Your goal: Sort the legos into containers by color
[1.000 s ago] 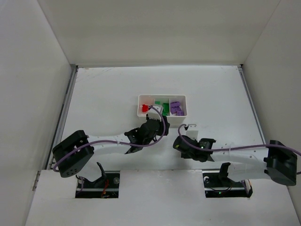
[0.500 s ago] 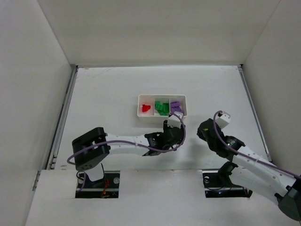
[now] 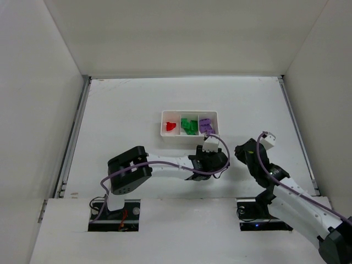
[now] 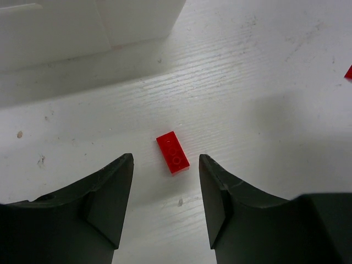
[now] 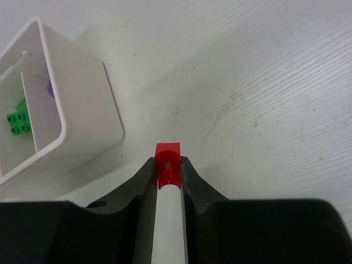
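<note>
The white three-compartment tray (image 3: 190,136) holds red (image 3: 171,126), green (image 3: 190,125) and purple (image 3: 205,125) bricks in separate compartments. My left gripper (image 3: 219,160) reaches across just in front of the tray's near right corner. In the left wrist view it (image 4: 165,160) is open, low over the table, with a flat red brick (image 4: 172,152) lying just ahead between its fingertips. My right gripper (image 3: 241,153) is shut on a small red brick (image 5: 168,164) and holds it above the table, right of the tray (image 5: 82,104). Both of these bricks are hidden in the top view.
A tray corner (image 4: 82,27) stands at the far left of the left wrist view. A red speck (image 4: 348,72) shows at that view's right edge. In the right wrist view a green brick (image 5: 18,124) lies in the tray. White walls enclose the table.
My left gripper has swung from in front of the tray's green compartment to the right and nearer, down to the table. My right arm has folded back from the left and now holds a red brick.
</note>
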`<state>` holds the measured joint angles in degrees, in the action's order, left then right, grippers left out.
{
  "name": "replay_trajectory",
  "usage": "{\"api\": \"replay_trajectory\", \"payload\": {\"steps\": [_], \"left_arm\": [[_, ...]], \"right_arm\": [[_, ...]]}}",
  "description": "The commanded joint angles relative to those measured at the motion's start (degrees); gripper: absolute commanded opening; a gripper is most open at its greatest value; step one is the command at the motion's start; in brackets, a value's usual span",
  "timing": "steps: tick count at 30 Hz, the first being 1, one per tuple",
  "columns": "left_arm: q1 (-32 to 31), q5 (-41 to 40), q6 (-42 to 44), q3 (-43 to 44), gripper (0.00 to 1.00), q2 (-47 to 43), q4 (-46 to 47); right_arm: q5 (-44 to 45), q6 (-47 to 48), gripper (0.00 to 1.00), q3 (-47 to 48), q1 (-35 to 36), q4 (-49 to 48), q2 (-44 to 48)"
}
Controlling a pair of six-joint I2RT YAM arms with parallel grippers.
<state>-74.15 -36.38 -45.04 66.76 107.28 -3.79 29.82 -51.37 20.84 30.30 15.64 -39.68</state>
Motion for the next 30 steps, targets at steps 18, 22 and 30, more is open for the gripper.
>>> {"api": "replay_trajectory", "payload": {"steps": [18, 22, 30], "left_arm": [[0.63, 0.43, -4.36, 5.84, 0.24, 6.62, -4.73], [1.16, -0.09, -3.4, 2.24, 0.16, 1.98, -4.12], [4.4, -4.66, 3.89, -7.52, 0.14, -16.56, 2.64]], "right_arm": [[-4.6, 1.36, 0.22, -2.82, -0.29, -8.52, 0.31], [-4.6, 1.36, 0.22, -2.56, -0.2, -8.69, -0.48], [-3.81, 0.84, 0.22, -0.72, 2.78, -8.87, -2.51]]}}
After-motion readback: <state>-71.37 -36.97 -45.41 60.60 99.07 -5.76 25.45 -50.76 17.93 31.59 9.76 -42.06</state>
